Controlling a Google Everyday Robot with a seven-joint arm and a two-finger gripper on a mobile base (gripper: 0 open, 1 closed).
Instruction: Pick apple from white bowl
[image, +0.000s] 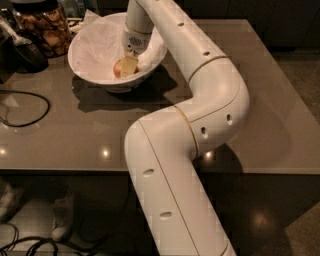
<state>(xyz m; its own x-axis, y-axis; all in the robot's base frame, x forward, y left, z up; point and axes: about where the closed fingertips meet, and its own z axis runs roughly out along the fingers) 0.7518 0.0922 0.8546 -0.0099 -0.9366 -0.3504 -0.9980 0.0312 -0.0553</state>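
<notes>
Down in the white bowl (89, 40)

The pincer (128, 65) sits right against the apple (118, 69), which lies low in the paper-lined bowl on the grey surface (280, 100). Whether it has a grip, I cannot tell.

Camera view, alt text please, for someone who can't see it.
A white robot arm reaches into the white bowl, its gripper down at the apple on crinkled paper. A jar of brown snacks stands beside the bowl on the table.
</notes>
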